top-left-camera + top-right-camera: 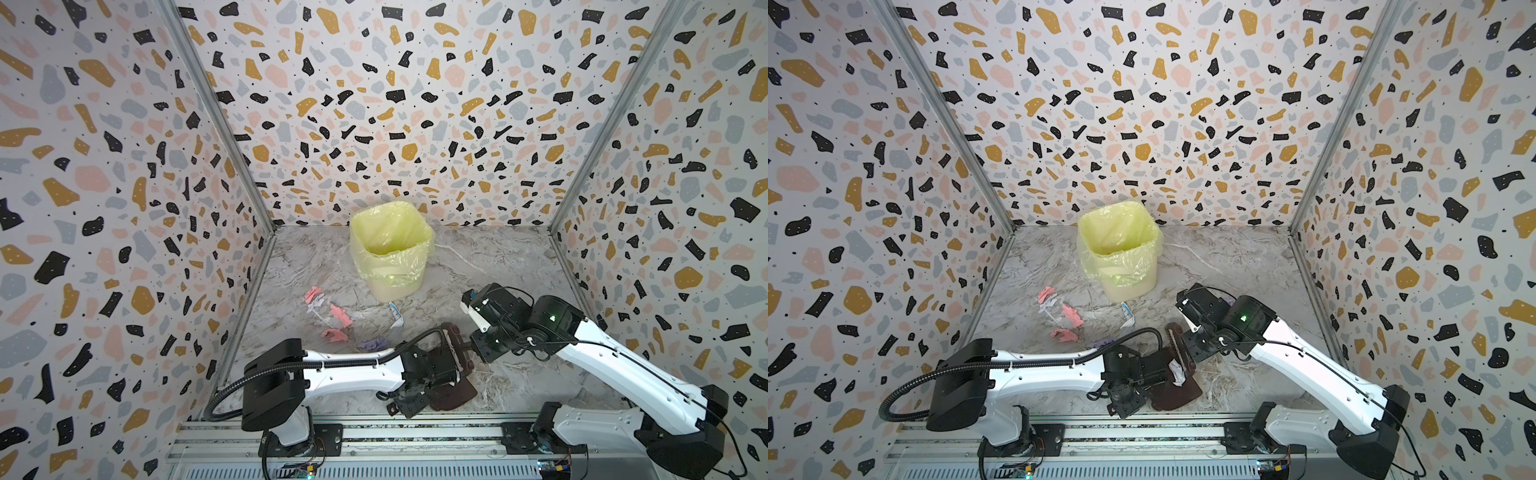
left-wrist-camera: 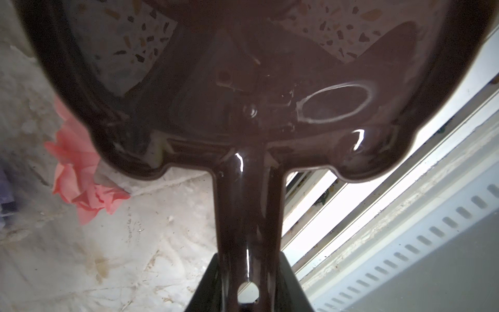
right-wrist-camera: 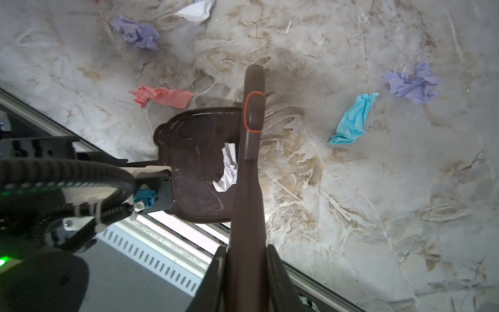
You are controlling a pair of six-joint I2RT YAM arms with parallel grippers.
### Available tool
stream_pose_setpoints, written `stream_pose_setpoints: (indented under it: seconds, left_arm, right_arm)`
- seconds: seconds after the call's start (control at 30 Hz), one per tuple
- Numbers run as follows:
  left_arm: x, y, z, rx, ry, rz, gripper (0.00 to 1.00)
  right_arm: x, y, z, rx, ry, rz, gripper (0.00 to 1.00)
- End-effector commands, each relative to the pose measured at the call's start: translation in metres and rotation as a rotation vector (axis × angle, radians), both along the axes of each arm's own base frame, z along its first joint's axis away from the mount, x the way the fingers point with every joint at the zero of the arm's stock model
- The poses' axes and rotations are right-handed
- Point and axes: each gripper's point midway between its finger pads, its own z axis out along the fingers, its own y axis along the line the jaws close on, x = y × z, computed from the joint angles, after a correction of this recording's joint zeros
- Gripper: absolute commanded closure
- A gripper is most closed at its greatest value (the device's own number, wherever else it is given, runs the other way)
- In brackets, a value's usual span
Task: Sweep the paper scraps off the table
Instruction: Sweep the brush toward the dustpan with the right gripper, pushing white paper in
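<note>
My left gripper is shut on the handle of a dark brown dustpan that lies near the table's front edge. My right gripper is shut on the handle of a brown brush, whose head stands at the pan's open side. A white crumpled scrap lies on the pan beside the brush. On the table lie pink scraps, a lilac scrap, a white-blue scrap, another lilac scrap and a light blue one.
A bin with a yellow liner stands at the back middle of the table. Speckled walls close in the left, back and right sides. A metal rail runs along the front edge under both arm bases.
</note>
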Motion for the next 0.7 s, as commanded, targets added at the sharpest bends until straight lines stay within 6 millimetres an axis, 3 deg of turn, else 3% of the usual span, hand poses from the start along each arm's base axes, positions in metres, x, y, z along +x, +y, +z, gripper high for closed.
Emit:
stream_pose_setpoints:
  seconds: [0.0,0.43,0.67]
  left_arm:
    - [0.002,-0.009,0.005,-0.025,0.004,-0.004,1.0]
    - [0.008,-0.019,0.016,-0.086,-0.028,0.011,1.0]
    - [0.011,-0.022,0.021,-0.103,-0.046,0.024,1.0]
  right_arm:
    - [-0.006,0.012,0.025,0.112,-0.01,0.015,1.0]
    - [0.016,-0.033,0.038,0.032,-0.119,-0.156,1.0]
    - [0.002,-0.015,0.036,0.113,-0.047,-0.071,1.0]
